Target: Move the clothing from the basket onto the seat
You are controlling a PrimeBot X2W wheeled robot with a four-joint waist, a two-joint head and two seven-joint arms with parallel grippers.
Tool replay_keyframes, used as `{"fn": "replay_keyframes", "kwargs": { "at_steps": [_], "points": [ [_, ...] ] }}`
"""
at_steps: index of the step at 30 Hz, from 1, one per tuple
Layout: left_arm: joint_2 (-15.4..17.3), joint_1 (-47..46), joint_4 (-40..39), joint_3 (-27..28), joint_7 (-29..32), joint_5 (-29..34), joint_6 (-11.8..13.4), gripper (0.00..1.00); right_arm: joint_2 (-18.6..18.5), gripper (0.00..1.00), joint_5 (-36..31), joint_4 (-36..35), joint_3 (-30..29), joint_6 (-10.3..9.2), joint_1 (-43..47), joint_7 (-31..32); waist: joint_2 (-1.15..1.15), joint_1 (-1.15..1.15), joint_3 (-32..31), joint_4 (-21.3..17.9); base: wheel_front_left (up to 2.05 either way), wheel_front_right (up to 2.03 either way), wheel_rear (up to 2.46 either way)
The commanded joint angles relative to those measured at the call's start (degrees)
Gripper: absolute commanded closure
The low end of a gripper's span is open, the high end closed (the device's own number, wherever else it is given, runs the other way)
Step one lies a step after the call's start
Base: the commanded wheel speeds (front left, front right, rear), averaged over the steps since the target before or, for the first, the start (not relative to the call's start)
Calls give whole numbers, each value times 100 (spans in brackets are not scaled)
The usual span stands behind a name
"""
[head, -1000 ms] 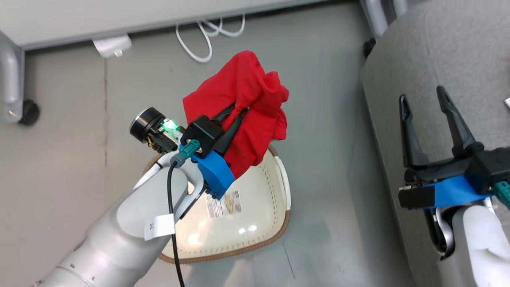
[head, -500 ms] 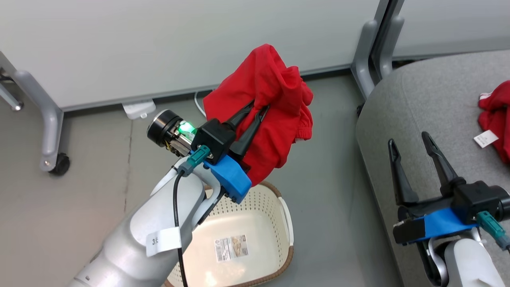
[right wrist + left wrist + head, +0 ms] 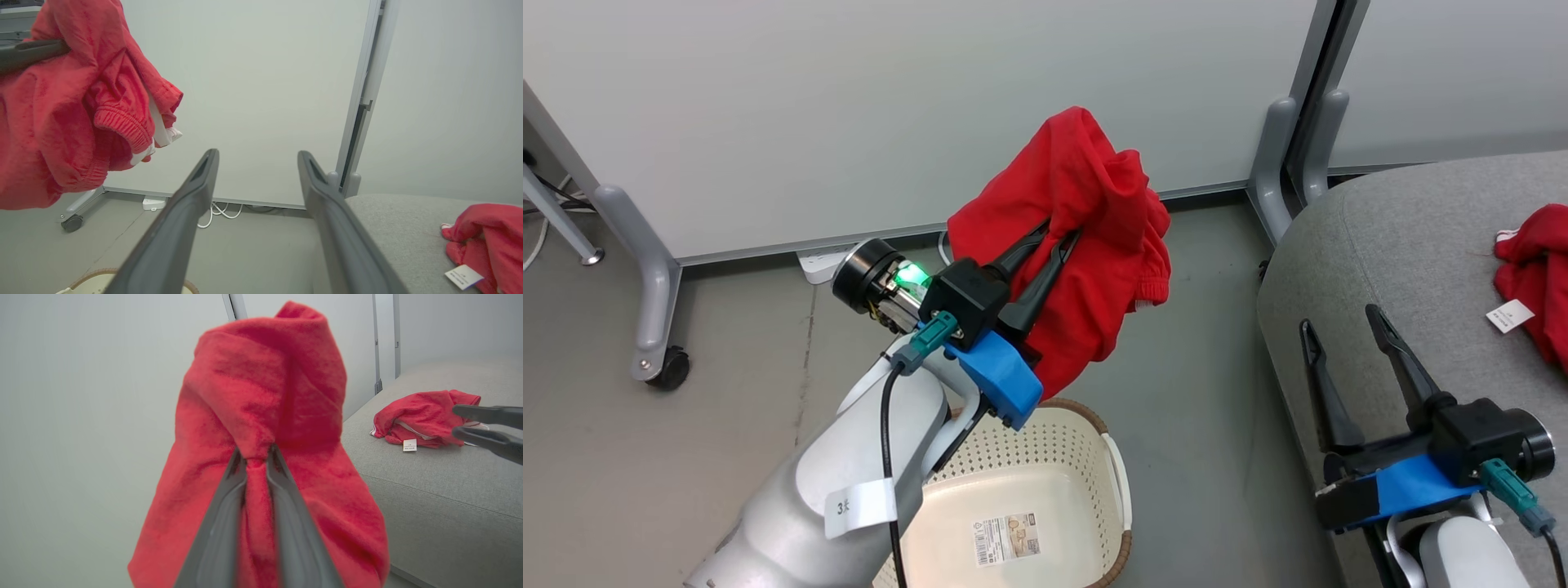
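**Grey seat [image 3: 1388, 245] has one garment, the second is in the air**

Grey and by far the largest thing, the seat stands at the right of the head view, and we count one. On it lies the tagged garment [image 3: 1535, 261], red with a small white tag, so we judge half of the task as done.

Next in size is the basket [image 3: 1078, 457], also one, on the floor below the left arm. The part of its base that we see carries a printed sticker and no clothing, though the arm hides some of it.

The held garment [image 3: 1094, 245] is the second of two red pieces. It hangs in the air above the basket and is not yet over the seat.

The left gripper [image 3: 1062, 231] is closed on a fold of it. The right gripper [image 3: 1341, 320] has its jaws wide apart and holds nothing.

What is left, in our judgement, is to carry this piece across and release it on the seat.
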Motion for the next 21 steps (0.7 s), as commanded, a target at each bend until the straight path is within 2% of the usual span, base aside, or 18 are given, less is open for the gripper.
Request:
{"fn": "replay_keyframes", "kwargs": {
  "at_steps": [1, 8, 21],
  "points": [
    [-12, 33, -15, 42, -28, 46, -19, 100, -16, 0, 42, -13, 51, 1, 26, -20, 0, 1, 7, 10, 0, 0, 0],
    [-71, 17, -35, 107, -28, 111, -48, 100, -30, 0, 134, 26, 596, 1, -115, -20, 0, 1, 51, 55, 0, 0, 0],
    [-190, -104, -33, 117, -29, 237, -97, 100, 81, 0, 512, 496, 2157, 1, -845, -20, 0, 1, 226, 177, 0, 0, 0]
  ]
}}
